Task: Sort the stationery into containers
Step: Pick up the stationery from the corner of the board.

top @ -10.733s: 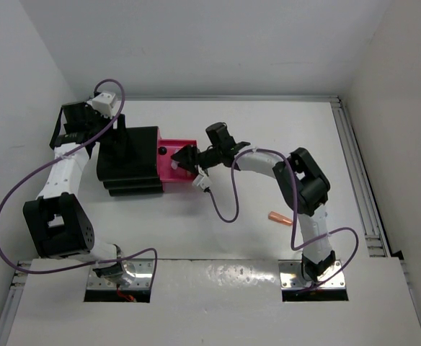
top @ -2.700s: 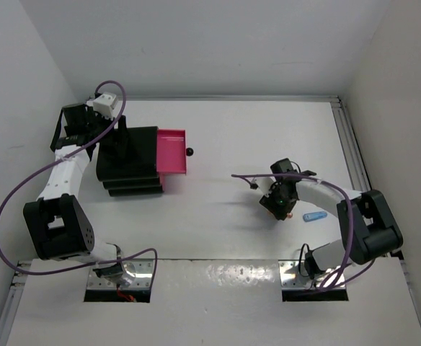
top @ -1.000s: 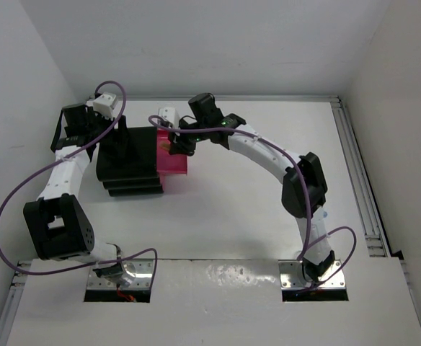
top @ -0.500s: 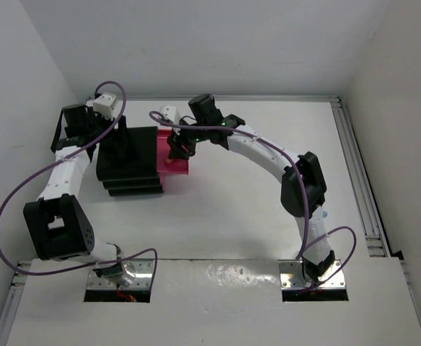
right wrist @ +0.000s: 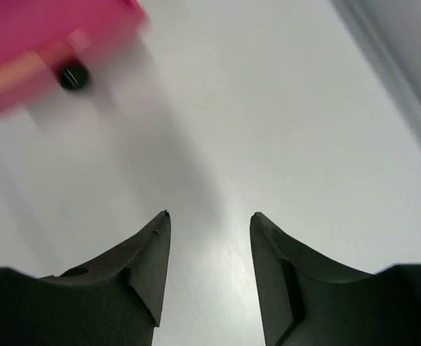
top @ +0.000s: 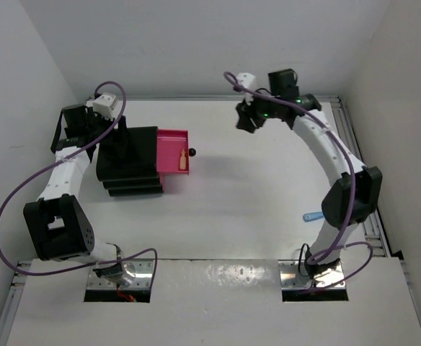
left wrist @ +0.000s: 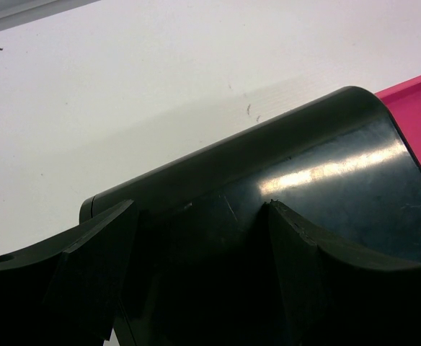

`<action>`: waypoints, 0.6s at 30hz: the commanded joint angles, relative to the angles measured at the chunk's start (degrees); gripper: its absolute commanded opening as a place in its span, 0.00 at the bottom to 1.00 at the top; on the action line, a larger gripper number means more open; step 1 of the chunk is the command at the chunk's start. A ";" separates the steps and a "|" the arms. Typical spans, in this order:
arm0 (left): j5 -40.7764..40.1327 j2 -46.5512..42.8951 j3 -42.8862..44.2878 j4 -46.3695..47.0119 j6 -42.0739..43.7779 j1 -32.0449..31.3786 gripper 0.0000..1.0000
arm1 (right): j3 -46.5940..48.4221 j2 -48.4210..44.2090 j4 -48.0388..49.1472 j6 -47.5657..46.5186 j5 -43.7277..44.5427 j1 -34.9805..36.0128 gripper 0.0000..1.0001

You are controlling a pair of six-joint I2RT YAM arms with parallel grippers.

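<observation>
The black stepped box (top: 130,164) stands at the left, its top pink drawer (top: 169,150) pulled out, black knob (top: 192,152) to the right. An orange highlighter (top: 184,162) lies in that drawer. A light-blue highlighter (top: 313,215) lies on the table by the right arm. My right gripper (top: 244,120) is open and empty, raised over the back of the table; its view (right wrist: 210,214) shows the drawer (right wrist: 45,29), knob (right wrist: 73,76) and orange highlighter (right wrist: 27,70), blurred. My left gripper (top: 112,137) is open, its fingers apart against the box top (left wrist: 326,166).
A metal rail (top: 355,158) runs along the table's right edge. White walls close in the back and both sides. The pink drawer's edge shows at the right of the left wrist view (left wrist: 419,108).
My right gripper has left the open drawer and swung up to the back right, now open. The orange highlighter now shows in the drawer, and the knob on the outside of its front. The left arm has not moved.
</observation>
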 commanded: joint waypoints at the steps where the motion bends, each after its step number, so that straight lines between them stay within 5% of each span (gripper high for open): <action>1: -2.47 3.88 -5.14 -17.78 -0.36 -0.12 0.79 | -6.25 -2.80 -20.04 -7.53 7.51 -6.09 0.47; 10: -2.64 3.79 -4.53 -18.48 -0.89 -0.30 0.78 | -38.77 -19.41 -22.37 -14.22 16.73 -23.84 0.47; 13: -2.64 3.79 -4.17 -18.83 -0.89 -0.38 0.79 | -36.87 -16.61 -30.01 -6.33 19.04 -28.51 0.42; 18: -2.82 4.05 -4.61 -17.96 -1.94 -0.38 0.78 | -34.14 -14.15 -37.24 22.23 15.19 -36.35 0.34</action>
